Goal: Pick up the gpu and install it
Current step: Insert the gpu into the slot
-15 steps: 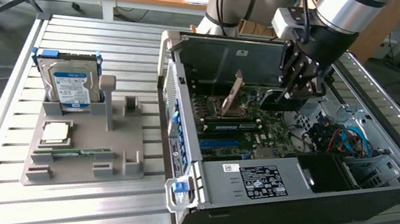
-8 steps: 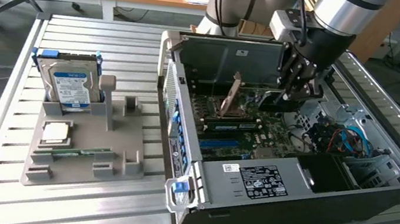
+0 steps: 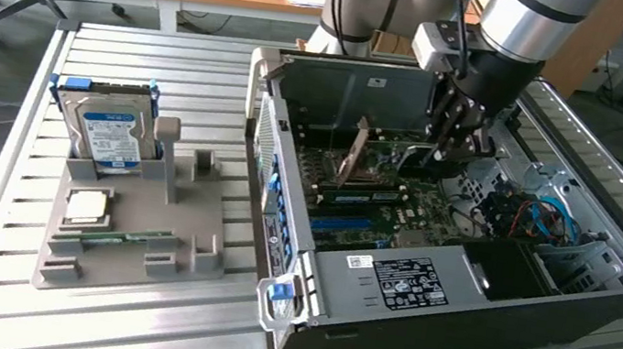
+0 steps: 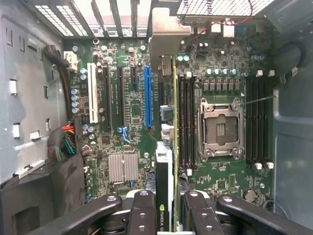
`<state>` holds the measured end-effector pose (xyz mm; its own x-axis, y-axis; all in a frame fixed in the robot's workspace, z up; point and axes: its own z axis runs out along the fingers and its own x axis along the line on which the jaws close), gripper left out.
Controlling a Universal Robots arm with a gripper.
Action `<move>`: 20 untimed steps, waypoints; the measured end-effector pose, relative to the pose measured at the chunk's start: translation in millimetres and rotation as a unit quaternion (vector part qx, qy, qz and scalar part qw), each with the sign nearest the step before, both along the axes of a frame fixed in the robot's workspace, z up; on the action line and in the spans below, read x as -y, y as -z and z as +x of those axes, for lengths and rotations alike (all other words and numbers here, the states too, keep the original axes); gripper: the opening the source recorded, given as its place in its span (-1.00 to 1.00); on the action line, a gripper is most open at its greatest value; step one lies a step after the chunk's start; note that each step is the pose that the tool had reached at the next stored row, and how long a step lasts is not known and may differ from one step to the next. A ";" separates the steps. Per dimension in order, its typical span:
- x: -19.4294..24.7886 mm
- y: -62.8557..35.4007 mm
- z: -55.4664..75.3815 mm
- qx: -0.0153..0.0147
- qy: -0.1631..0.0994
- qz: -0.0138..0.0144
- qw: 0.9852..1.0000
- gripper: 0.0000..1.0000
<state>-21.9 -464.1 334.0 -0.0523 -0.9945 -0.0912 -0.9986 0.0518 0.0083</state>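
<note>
My gripper [image 3: 459, 150] reaches down into the open computer case [image 3: 539, 306] and is shut on the gpu [image 3: 396, 155]. In the wrist view the gpu [image 4: 165, 169] stands edge-on between my black fingers [image 4: 142, 213], its thin green board running toward the case's rear slots. Its silver end bracket [image 4: 166, 34] is at the far end by the rear vents. The card hangs over the motherboard [image 4: 220, 181], just beside the long blue slot [image 4: 147, 95] on the CPU-socket side. I cannot tell whether its edge touches a slot.
An empty CPU socket [image 4: 220, 129] and memory slots [image 4: 185, 117] lie beside the card. On the exterior view's left, a grey holder [image 3: 174, 228] carries a hard drive [image 3: 110, 131], a memory stick [image 3: 124, 235] and a CPU [image 3: 87, 206]. Cables [image 3: 527, 216] sit inside the case.
</note>
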 end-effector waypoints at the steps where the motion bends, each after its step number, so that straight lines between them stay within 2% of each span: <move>1: 0.2 0.9 -0.6 0.000 0.000 0.000 1.000 -0.47; 8: 0.3 10.1 -5.7 0.000 0.000 0.000 1.000 -0.47; 11: 0.4 11.1 -7.5 0.000 0.000 0.000 1.000 -0.47; 20: 4.9 16.6 -11.8 0.000 -0.003 0.000 1.000 -0.47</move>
